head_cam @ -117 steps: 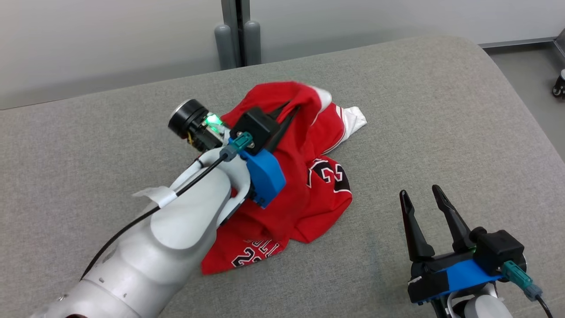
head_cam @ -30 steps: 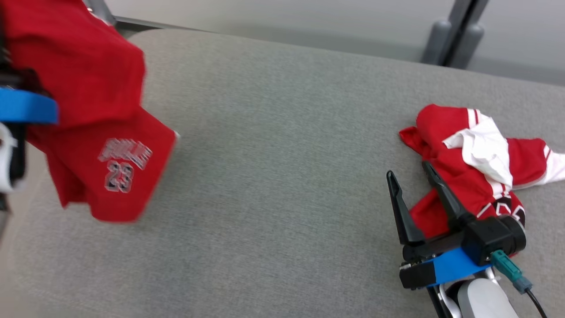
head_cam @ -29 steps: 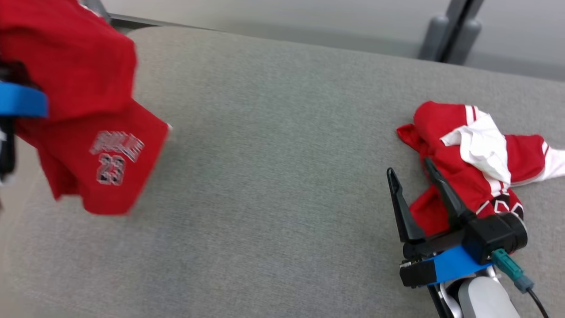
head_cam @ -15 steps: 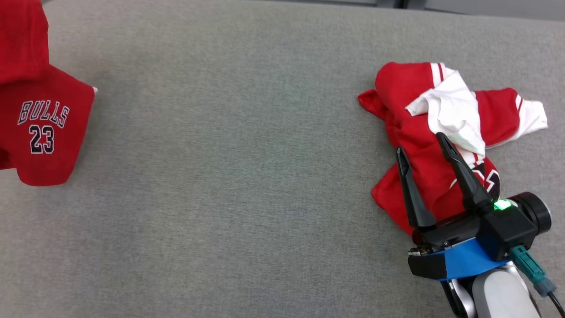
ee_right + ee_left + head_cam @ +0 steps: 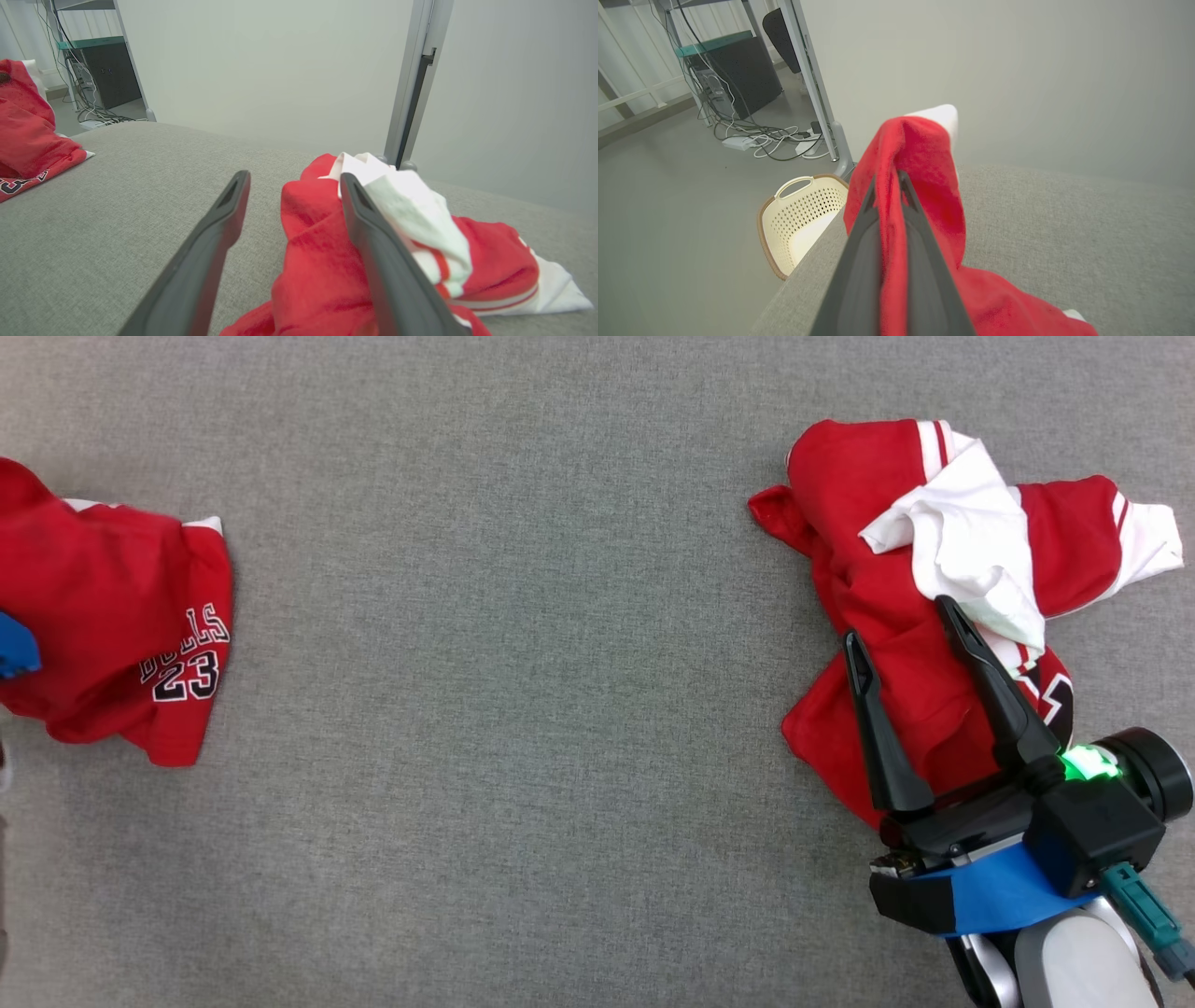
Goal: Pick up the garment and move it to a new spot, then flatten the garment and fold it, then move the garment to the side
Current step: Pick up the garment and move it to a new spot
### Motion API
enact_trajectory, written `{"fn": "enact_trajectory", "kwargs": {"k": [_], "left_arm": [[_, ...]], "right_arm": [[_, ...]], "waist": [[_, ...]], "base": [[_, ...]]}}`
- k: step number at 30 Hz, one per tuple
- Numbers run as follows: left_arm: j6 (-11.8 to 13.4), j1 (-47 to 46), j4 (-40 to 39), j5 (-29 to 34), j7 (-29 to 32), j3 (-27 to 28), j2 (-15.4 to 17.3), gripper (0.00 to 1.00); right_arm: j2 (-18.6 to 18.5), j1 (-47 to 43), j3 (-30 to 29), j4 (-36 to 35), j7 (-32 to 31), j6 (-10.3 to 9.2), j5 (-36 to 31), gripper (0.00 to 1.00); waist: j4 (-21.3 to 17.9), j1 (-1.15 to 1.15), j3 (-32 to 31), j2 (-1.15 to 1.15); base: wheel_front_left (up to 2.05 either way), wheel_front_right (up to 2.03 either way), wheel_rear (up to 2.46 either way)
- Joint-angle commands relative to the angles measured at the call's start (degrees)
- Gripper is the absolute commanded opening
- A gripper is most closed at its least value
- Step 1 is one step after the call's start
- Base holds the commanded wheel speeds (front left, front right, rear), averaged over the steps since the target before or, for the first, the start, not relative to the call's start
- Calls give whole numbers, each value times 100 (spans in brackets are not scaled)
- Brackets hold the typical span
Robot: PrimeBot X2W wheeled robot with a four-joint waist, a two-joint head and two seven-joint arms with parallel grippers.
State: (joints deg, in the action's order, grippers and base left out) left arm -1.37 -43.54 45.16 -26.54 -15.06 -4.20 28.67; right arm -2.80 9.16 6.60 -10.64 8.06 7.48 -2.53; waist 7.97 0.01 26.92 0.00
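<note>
The left gripper is clamped shut on a fold of the red garment, the cloth pinched between its two fingers and spilling over their tips. The garment sits at the far left of the grey pad, close to the pad's edge, with a cream basket on the floor just beyond. Half a second ago it hung free, its "BULLS 23" print upright and the leg straight. Now the print is tilted and the cloth bunches, and in the left wrist view the trailing part runs down onto the pad. It seems to be settling on the surface, though the head view cuts off too much of it to say how much weight has landed. The head camera has also tipped further down, so part of the shift in the picture is the camera's, not the cloth's. The garment lies well apart from the red-and-white heap at the right, out of which it was lifted a few seconds ago. The right gripper has its fingers spread wide over the near side of that heap and grips nothing. I judge the carry to a new spot nearly finished; release, then flattening and folding, are all still to do.
</note>
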Motion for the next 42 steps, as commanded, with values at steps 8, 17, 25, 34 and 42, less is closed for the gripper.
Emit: {"fn": "enact_trajectory", "kwargs": {"k": [8, 17, 25, 34, 42], "left_arm": [[-174, -32, 650, 246, -17, 204, -333, 100], [-119, -13, -568, 957, -17, 960, -347, 100], [-383, 243, -1559, 1484, -16, 1285, -719, 100], [-499, 993, -2473, 1886, -15, 1022, -1438, 100], [-522, 2007, -2927, 2052, -16, 869, -1854, 100]], "right_arm": [[-17, -30, 70, -94, -49, 3, -29, 100], [-17, 24, 122, 56, 64, 3, 128, 100], [-15, -60, -98, 459, 377, 3, 409, 100], [-13, -202, -325, 957, 612, 3, 692, 100], [-13, -349, -373, 1306, 694, 3, 820, 100]], "waist": [[34, -1, 3, 0], [-104, -1, -286, 0], [-565, -1, -823, 0], [-1141, -1, -1312, 0], [-1400, -1, -1635, 0]], "base": [[0, 0, 0], [0, 0, 0], [0, 0, 0], [0, 0, 0], [0, 0, 0]]}}
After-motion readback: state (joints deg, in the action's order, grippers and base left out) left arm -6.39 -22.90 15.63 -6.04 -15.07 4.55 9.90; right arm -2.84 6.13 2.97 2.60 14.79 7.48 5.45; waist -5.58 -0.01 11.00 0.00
